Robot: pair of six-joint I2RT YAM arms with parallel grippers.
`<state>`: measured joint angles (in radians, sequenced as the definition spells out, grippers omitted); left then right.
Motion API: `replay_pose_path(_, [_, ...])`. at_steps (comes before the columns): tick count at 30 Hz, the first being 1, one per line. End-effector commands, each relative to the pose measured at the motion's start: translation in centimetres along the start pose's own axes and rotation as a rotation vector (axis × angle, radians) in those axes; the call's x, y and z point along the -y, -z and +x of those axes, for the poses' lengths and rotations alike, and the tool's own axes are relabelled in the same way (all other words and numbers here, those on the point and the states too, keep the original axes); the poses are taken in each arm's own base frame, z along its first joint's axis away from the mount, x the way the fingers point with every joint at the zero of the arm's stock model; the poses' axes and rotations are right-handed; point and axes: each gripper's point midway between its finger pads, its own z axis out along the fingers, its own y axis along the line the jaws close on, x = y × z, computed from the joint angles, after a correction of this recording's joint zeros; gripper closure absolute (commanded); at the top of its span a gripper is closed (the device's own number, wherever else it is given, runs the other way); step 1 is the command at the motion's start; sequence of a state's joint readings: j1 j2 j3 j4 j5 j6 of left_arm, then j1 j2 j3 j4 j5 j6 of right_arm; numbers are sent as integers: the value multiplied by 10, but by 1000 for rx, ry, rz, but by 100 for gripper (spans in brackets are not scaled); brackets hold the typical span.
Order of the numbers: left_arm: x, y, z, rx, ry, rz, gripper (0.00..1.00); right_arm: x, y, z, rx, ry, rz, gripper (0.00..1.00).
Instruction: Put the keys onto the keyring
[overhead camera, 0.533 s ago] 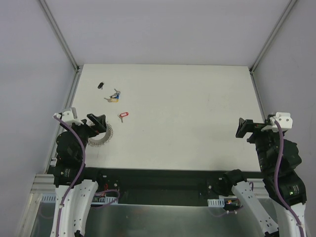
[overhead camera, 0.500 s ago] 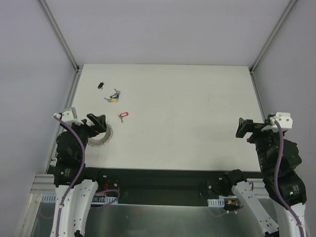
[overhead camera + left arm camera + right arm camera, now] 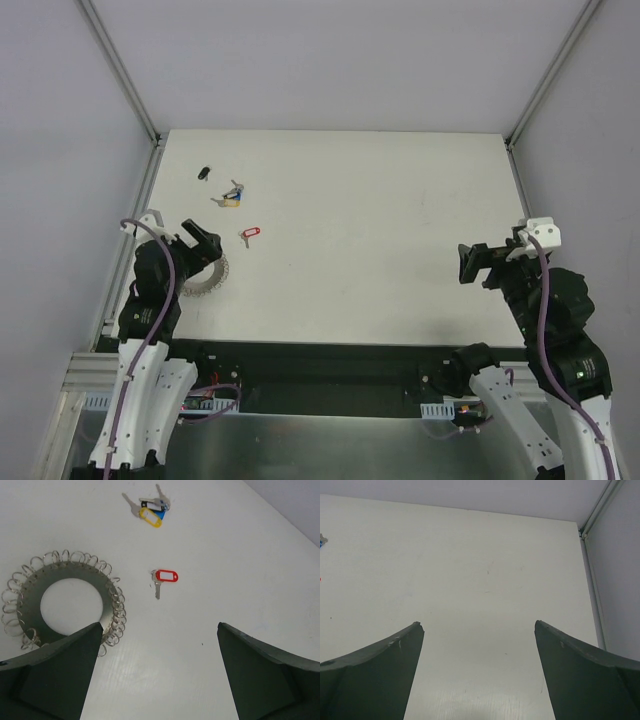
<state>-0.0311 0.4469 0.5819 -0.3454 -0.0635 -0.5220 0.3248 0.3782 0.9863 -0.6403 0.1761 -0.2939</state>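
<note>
The keyring (image 3: 207,279) is a large grey metal ring with a coiled wire edge, lying flat near the table's left side; the left wrist view shows the keyring (image 3: 70,571) with its near edge hidden behind my left finger. A silver key with a red tag (image 3: 249,234) lies just right of it, and the left wrist view shows this red-tagged key (image 3: 165,576) ahead of my jaws. A cluster of keys with yellow and blue tags (image 3: 232,195) (image 3: 151,511) lies farther back. My left gripper (image 3: 199,245) (image 3: 160,625) hovers open over the ring's far edge. At the right, my right gripper (image 3: 476,262) (image 3: 477,623) is open over bare table.
A small black object (image 3: 204,172) lies near the table's back left corner. Grey walls and metal frame posts (image 3: 122,70) bound the white table (image 3: 380,230) on three sides. In the right wrist view the right wall (image 3: 620,580) stands close by.
My right gripper has moved left, further over the table. My left arm has shifted slightly, its gripper now lower over the ring. Keys and ring have not moved.
</note>
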Motion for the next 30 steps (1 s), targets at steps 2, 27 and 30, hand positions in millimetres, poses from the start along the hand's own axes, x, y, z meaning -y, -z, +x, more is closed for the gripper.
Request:
replay_pose_path(2, [-17,-18,32,-152,138,-134,1,-3,-9,10,-62,-13,-3,4])
replay_pose_path(27, [-91,-43,97,-386,247,-649,32,1,-27,39,-140,-3,49,4])
replay_pose_path(30, [-95,-44,102,-411,237,-678,33,0,-29,39,-141,2,47,4])
